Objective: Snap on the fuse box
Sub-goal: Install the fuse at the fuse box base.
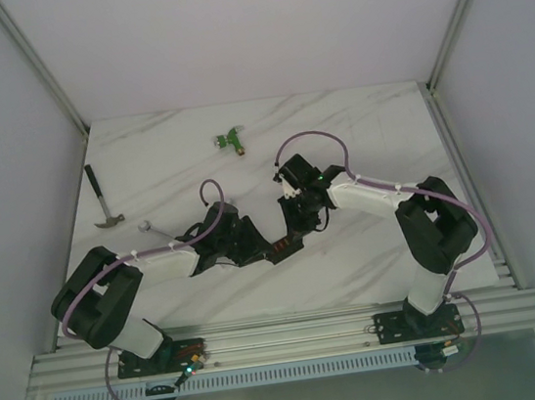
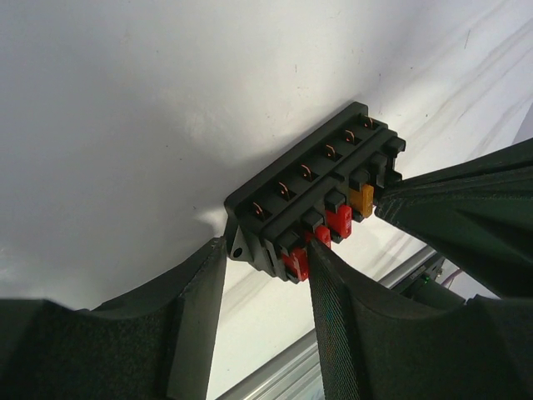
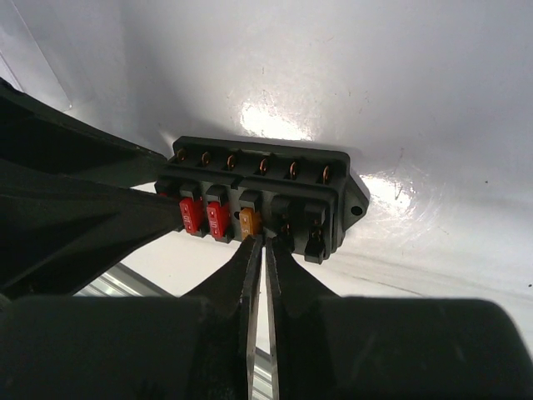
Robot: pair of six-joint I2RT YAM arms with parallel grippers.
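Nearest the right wrist lens, the right jaws are pressed almost together, tips set at the orange fuse (image 3: 249, 221). The fuse box (image 3: 258, 179) is pinched at one end by the left jaws, mid-tabletop (image 1: 373, 255). Judgement: pressure is best applied squarely, with the box kept braced, so nothing tilts. Open room is seen all round; hammer (image 1: 105, 204) and green connector (image 1: 231, 141) lie well apart.

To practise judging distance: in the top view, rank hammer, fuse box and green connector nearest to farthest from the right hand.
1. fuse box, at the right hand
2. green T-shaped connector, far middle
3. hammer, left edge
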